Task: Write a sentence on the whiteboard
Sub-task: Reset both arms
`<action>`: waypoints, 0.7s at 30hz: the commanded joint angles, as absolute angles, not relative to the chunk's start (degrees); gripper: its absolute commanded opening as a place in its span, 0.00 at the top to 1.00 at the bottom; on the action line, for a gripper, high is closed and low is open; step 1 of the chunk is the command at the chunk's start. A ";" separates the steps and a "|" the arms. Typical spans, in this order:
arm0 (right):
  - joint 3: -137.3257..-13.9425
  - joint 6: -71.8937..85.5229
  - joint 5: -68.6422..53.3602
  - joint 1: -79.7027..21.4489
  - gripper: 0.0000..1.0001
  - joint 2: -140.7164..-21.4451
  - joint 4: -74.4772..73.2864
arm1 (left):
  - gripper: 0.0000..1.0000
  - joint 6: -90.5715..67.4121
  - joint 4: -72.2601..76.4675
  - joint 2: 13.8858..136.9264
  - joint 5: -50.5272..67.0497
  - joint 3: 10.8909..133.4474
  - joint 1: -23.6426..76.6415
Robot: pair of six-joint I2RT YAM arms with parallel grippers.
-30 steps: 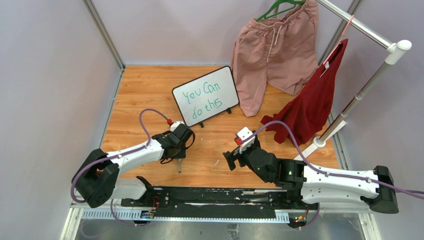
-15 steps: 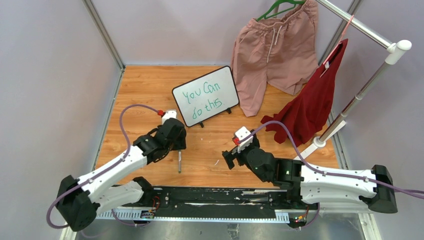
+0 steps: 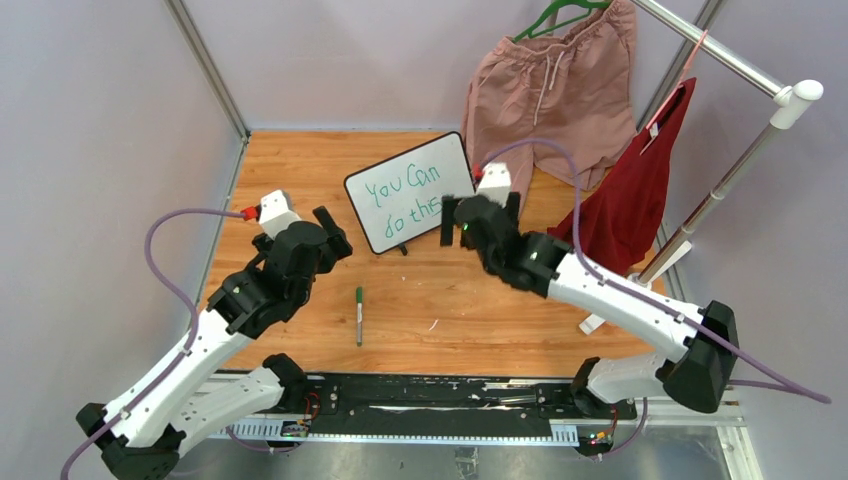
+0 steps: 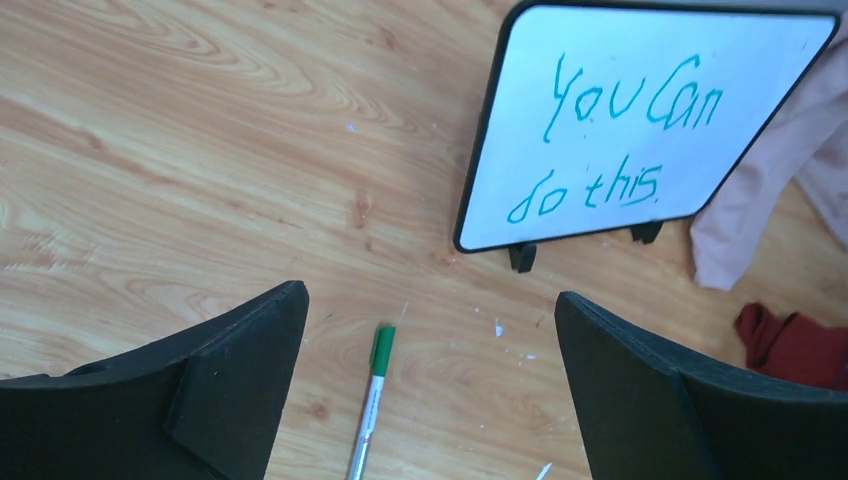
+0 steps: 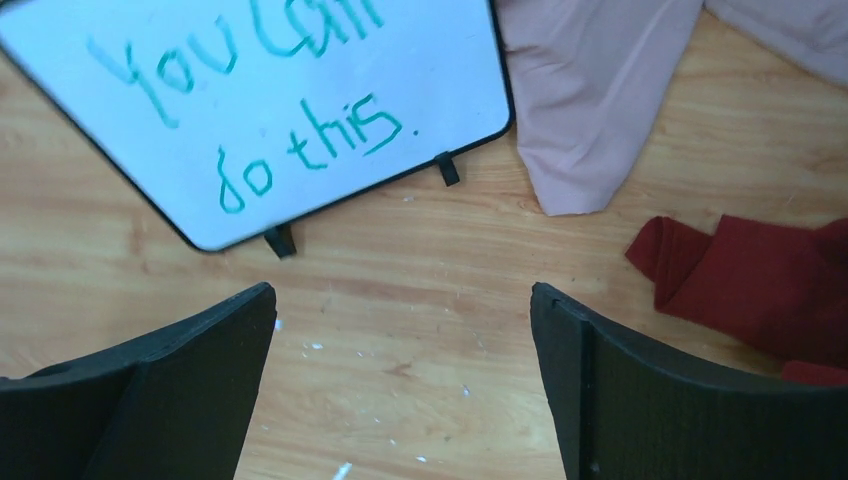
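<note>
On the wooden table (image 3: 300,170), the whiteboard (image 3: 400,195), propped on little black feet, with the sentence (image 4: 610,135) in green marker (two lines, "You Can do this"). Left of the whiteboard and a bit nearer the bases, the left gripper (image 4: 425,297), fingers spread wide, holding nothing. Across the whiteboard's lower right corner in the top view, the right gripper (image 5: 402,290), likewise spread and empty. In front of the whiteboard, a green-capped marker (image 3: 359,315) flat on the wood, touching neither gripper. Just right of the whiteboard, pink shorts (image 3: 545,95) and a red garment (image 3: 625,200), both hanging.

Wooden table (image 3: 450,300): whiteboard (image 3: 405,195), green marker (image 3: 359,315)
</note>
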State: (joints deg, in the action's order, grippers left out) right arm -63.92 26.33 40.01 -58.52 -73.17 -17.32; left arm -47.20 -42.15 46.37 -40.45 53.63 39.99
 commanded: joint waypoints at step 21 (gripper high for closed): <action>-71.60 1.08 55.86 -48.86 0.01 -61.77 -5.39 | 0.00 -16.88 -24.98 45.14 -38.69 65.64 40.34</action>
State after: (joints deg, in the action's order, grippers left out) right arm -74.91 16.88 43.99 -43.11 -66.00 -15.70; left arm -24.10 -30.48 43.86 -39.53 61.43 39.99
